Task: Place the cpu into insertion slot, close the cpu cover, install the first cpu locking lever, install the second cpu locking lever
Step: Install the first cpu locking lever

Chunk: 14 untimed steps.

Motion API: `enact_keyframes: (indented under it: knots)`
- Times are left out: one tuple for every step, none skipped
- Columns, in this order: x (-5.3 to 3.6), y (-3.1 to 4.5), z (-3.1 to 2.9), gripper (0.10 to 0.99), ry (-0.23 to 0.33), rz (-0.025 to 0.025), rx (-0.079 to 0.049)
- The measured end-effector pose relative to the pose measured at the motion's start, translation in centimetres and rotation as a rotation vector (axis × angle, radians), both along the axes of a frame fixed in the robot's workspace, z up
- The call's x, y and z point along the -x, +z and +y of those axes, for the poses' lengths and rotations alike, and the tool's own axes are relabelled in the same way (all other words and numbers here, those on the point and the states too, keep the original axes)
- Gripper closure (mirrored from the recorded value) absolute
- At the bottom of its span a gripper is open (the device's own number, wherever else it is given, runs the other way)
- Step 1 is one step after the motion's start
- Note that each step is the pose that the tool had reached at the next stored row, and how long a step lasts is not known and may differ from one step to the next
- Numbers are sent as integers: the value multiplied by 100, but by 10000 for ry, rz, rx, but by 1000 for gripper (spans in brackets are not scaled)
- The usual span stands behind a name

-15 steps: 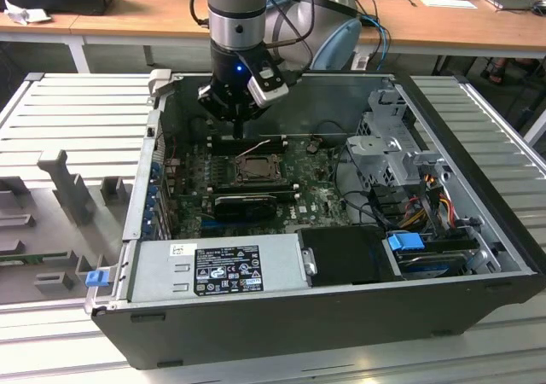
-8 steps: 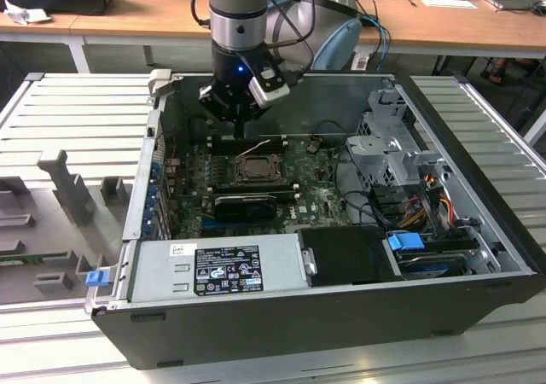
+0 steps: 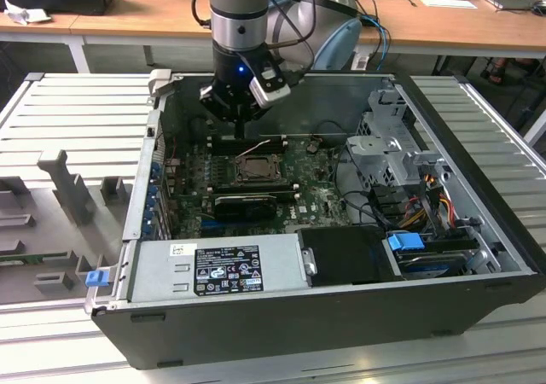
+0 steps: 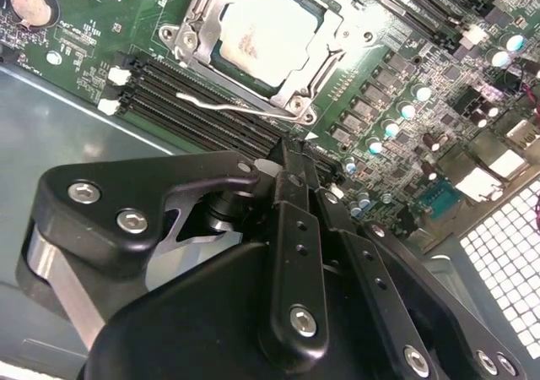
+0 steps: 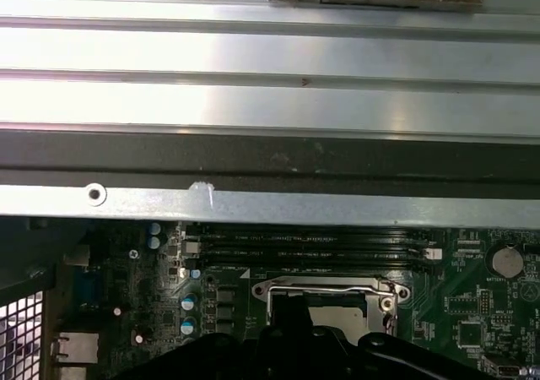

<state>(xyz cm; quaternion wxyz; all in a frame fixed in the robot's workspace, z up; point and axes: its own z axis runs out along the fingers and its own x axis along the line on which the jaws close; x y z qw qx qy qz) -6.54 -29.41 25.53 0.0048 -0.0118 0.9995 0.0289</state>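
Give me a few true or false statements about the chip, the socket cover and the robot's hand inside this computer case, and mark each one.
1. The chip sits in the socket on the green board. True.
2. The cover stands wide open, away from the chip. False: it lies flat around the chip.
3. The hand holds the chip. False: it holds nothing and hangs over the black memory slots beside the socket.
4. A thin wire lever runs along the socket's edge. True.
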Motion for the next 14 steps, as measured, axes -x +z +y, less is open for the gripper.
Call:
enact_keyframes:
  knots:
    - [-1,0,0,980,-1,1,-1]
    - [-4,-2,0,980,-1,1,-23]
    - [-6,-3,0,980,-1,1,-61]
    - [-7,-5,0,980,-1,1,-103]
    - [-9,-7,0,980,-1,1,-169]
    - [-13,-9,0,980,-2,1,-317]
    - [-17,-11,0,980,-1,3,-435]
    - [-21,-14,-1,980,-1,4,-545]
    - [-27,-21,-1,980,-1,4,-613]
    - [-44,-50,-1,980,-1,2,-632]
    - [-60,-74,-1,980,-2,4,-633]
    - [-67,-77,-1,980,-1,5,-632]
    - [-72,-78,-2,980,-1,5,-633]
    - [-75,-79,-2,980,-1,5,-634]
